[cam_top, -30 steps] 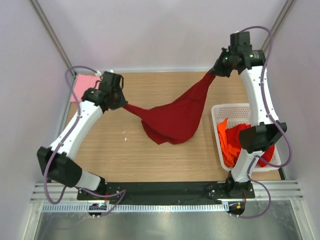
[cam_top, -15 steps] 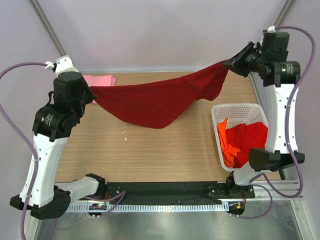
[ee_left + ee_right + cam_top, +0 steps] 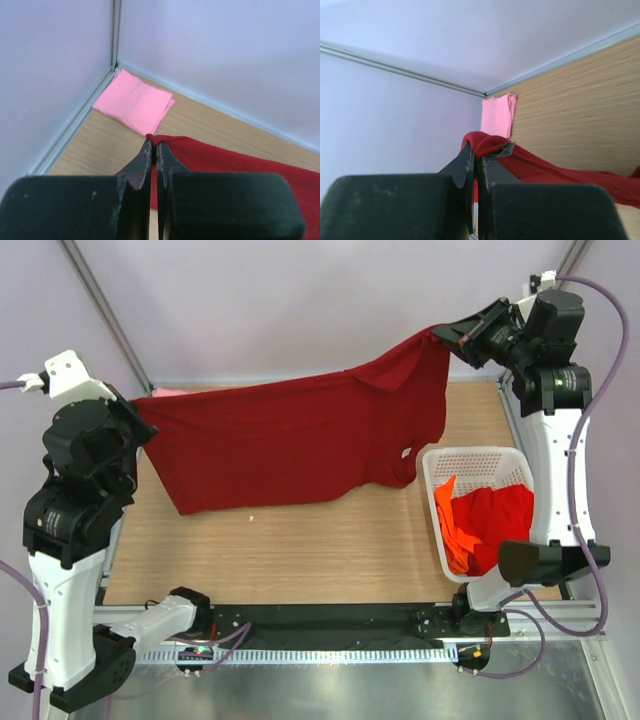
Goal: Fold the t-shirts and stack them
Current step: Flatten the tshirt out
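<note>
Maroon t-shirt (image 3: 290, 445) raised, stretched between end effectors (image 3: 138, 410) (image 3: 440, 334)

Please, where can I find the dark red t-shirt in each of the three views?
Top external: the dark red t-shirt is stretched wide across the middle, from the left side to the upper right.
Left wrist: it runs from the left gripper to the lower right edge.
Right wrist: it is at the right gripper and along the lower right.
Shared landmark: the folded pink t-shirt in the far left corner.
</note>
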Controlling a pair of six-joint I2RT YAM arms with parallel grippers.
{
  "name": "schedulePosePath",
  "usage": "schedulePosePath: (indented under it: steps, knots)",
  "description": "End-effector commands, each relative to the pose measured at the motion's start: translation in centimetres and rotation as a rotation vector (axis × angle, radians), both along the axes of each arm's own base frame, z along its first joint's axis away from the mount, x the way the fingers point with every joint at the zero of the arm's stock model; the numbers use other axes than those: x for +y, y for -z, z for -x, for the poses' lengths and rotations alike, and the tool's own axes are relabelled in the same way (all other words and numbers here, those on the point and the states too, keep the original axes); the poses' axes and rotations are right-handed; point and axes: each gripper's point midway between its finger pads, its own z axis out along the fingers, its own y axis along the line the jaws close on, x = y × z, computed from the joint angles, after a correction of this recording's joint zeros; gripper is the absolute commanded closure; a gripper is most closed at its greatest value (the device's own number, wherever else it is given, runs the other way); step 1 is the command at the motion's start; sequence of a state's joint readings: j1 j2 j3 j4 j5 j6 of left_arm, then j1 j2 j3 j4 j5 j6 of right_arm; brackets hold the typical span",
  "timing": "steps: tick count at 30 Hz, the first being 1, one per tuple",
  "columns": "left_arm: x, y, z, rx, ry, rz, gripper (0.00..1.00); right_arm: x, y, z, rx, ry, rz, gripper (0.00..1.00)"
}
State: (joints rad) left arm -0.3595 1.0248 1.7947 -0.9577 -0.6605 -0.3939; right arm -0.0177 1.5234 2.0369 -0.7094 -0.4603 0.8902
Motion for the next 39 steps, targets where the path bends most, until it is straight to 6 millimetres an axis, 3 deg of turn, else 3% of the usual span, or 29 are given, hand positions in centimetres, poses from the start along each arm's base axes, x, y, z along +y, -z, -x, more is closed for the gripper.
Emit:
schedulePosePath:
  steps: [1, 4, 6, 12, 16, 24, 29, 34, 39]
  knots:
    - [1.2, -3.8, -1.6, -0.119, -0.094, -0.03, 1.0, 1.2, -3.5, -1.6, -0.121, -0.049, -0.068, 0.99]
    - [1.4, -4.7, -3.1, -0.136, -0.131, -0.065, 1.0, 1.7, -4.0, -3.0, -0.149, -0.069, -0.068, 0.99]
    - [1.4, -5.2, -4.1, -0.137, -0.143, -0.104, 1.0, 3.4, -3.5, -3.7, -0.14, -0.117, -0.066, 0.99]
    - [2.2, -7.4, -4.9, -0.177, -0.221, -0.135, 1.0, 4.0, -5.3, -3.9, -0.183, -0.143, -0.08, 0.99]
    - [2.3, -8.6, -4.2, -0.22, -0.21, -0.114, 1.0, 4.0, -6.3, -2.5, -0.205, -0.152, -0.071, 0.99]
    - [3.4, -9.9, -1.0, -0.278, -0.207, -0.088, 1.0, 3.8, -8.9, -0.1, -0.273, -0.139, -0.091, 0.99]
    - [3.8, -10.6, 0.3, -0.32, -0.211, -0.056, 1.0, 3.6, -10.4, 0.3, -0.315, -0.119, -0.128, 0.99]
    - [3.5, -10.5, -1.8, -0.344, -0.248, -0.053, 1.0, 3.8, -10.6, -2.9, -0.337, -0.114, -0.196, 0.99]
    - [3.0, -11.6, -5.0, -0.373, -0.3, -0.106, 1.0, 4.2, -12.4, -6.4, -0.407, -0.119, -0.276, 0.99]
